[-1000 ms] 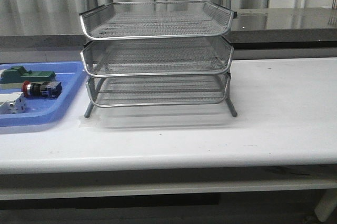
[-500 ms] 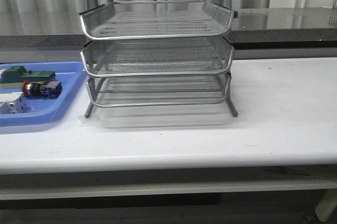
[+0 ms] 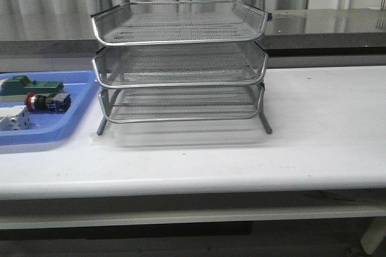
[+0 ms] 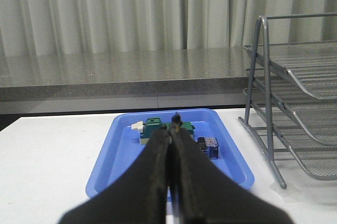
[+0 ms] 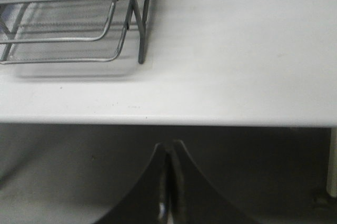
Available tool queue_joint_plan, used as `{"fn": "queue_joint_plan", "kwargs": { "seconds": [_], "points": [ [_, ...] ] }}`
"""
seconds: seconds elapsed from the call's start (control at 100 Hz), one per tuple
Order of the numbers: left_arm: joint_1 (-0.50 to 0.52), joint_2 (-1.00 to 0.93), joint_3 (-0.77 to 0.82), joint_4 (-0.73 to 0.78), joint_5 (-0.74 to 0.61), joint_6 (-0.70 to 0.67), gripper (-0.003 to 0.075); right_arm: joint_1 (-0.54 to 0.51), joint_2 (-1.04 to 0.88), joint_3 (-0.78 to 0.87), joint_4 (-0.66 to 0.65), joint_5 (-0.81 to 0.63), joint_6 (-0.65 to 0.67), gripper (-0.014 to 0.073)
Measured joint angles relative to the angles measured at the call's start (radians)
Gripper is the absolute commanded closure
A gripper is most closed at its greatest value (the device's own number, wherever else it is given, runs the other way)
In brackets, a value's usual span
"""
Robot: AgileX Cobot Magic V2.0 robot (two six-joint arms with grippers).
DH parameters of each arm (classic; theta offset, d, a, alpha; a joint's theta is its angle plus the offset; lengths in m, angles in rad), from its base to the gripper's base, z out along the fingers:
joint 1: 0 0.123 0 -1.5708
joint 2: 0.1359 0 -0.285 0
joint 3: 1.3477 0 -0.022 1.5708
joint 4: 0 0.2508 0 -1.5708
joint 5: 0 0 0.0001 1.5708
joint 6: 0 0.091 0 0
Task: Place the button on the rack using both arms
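Black left gripper [image 4: 171, 145] pinched together, level, facing blue tray [image 4: 110, 166]

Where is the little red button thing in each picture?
Front view: the button lies in the blue tray at the left, beside the rack.
Left wrist view: only its blue rear block shows in the blue tray, just past the shut left claw.
Right wrist view: not in it; only the rack's lower tiers show.
Shared landmark: the rack.
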Motion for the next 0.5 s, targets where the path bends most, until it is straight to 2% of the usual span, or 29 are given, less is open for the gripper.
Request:
{"fn": "queue_joint_plan", "kwargs": {
  "seconds": [0.21,0.5],
  "points": [
    [0.000,0.000,0.000,0.000,0.000,0.000,0.0741,0.000,0.178,-0.062,0.013,0.012,0.000,0.0654],
    [0.000,0.000,0.000,0.000,0.000,0.000,0.0741,0.000,0.295,-0.062,0.032,0.000,0.000,0.0632]
  ]
}}
